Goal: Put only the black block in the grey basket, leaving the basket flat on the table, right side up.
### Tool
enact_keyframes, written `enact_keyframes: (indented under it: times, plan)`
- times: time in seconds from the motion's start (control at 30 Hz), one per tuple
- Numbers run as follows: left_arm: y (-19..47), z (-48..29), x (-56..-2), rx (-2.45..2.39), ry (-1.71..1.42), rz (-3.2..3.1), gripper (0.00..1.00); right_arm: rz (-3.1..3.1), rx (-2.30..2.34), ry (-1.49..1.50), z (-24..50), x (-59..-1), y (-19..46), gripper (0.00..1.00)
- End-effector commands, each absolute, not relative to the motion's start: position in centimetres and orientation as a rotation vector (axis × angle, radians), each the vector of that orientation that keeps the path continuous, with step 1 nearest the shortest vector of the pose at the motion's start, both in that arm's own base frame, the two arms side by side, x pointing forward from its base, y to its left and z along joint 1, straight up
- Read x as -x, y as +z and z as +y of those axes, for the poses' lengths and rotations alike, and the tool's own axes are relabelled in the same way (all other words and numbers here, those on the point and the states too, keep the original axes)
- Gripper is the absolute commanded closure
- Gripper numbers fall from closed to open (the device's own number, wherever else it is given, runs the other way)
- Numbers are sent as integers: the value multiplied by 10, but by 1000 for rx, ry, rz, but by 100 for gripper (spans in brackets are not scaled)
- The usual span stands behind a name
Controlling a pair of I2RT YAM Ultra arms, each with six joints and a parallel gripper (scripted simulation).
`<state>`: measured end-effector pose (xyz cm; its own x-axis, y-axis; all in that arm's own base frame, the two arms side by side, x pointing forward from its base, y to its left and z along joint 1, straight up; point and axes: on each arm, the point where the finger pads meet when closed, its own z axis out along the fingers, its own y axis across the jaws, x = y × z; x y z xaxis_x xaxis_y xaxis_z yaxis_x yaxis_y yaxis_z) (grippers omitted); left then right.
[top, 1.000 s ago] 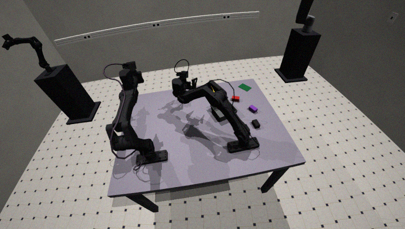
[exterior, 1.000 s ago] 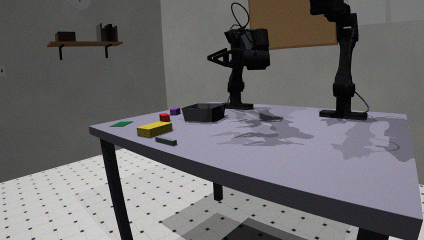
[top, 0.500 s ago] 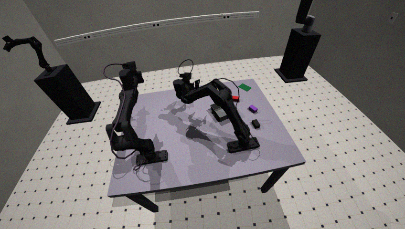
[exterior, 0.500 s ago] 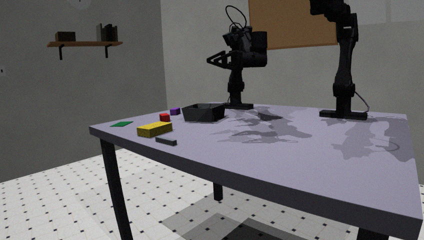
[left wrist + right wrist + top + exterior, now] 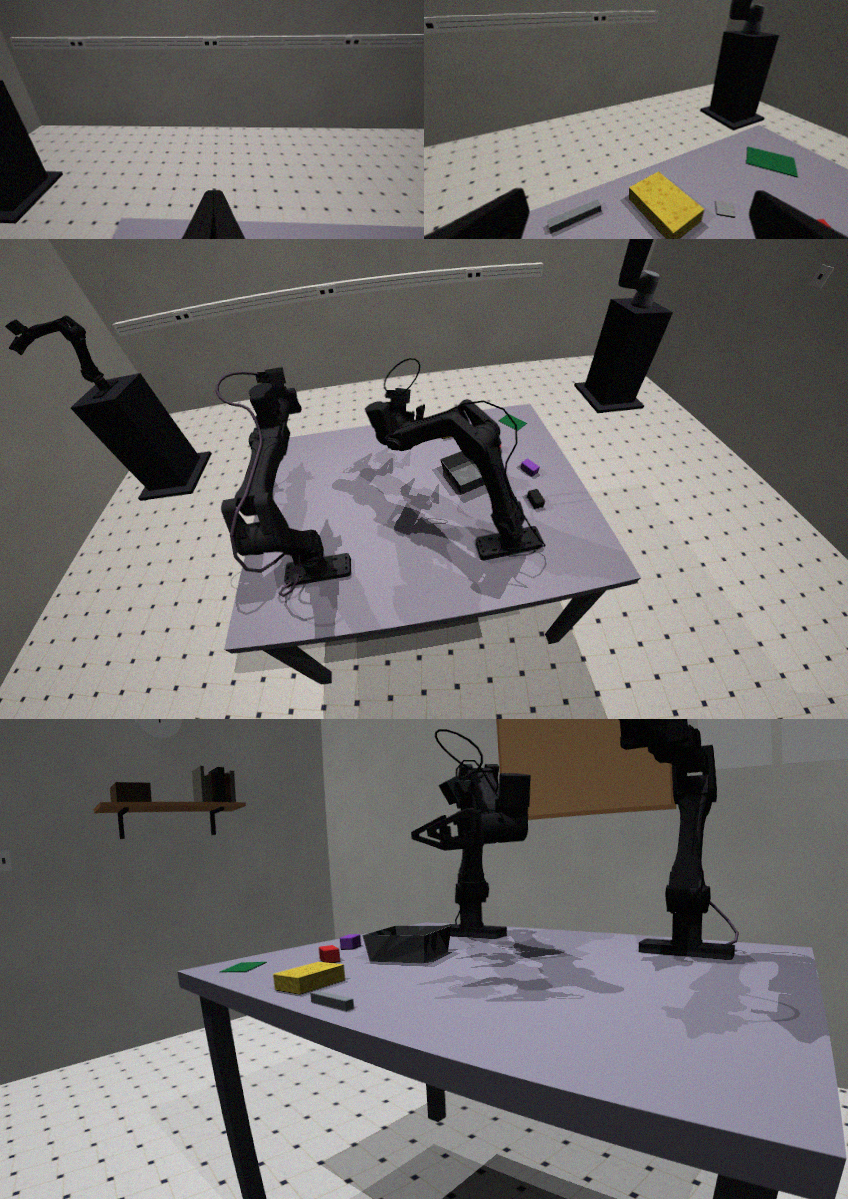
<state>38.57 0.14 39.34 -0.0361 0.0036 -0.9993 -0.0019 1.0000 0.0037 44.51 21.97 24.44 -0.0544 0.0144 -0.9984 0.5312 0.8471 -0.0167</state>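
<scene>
The black block (image 5: 535, 498) lies on the table near the right edge, beside the right arm's base. The grey basket (image 5: 462, 472) stands upright and looks empty; it also shows in the exterior view (image 5: 407, 943), where the black block is hidden. My right gripper (image 5: 415, 412) is open and empty, held high over the far middle of the table, well away from the block. Its two spread fingers frame the right wrist view (image 5: 640, 209). My left gripper (image 5: 213, 201) is shut on nothing and raised high at the table's far left (image 5: 274, 381).
A yellow sponge (image 5: 666, 203), a grey bar (image 5: 574, 215), a small grey tile (image 5: 725, 208) and a green flat piece (image 5: 771, 161) lie near the far edge. A purple block (image 5: 529, 466) and a red block (image 5: 329, 953) sit near the basket.
</scene>
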Motion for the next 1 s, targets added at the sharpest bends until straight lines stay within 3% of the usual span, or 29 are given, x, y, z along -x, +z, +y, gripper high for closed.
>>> enact_keyframes:
  times: [0.0, 0.4, 0.97]
  plan:
    - [400, 1, -384, -1, 2, 1589, 100, 1647, -513, -382, 205, -435, 258, 0]
    - [400, 1, -384, -1, 2, 1589, 100, 1706, -571, -324, 178, -408, 261, 0]
    - [400, 1, -384, -1, 2, 1589, 100, 1969, -729, -334, 84, -315, 227, 0]
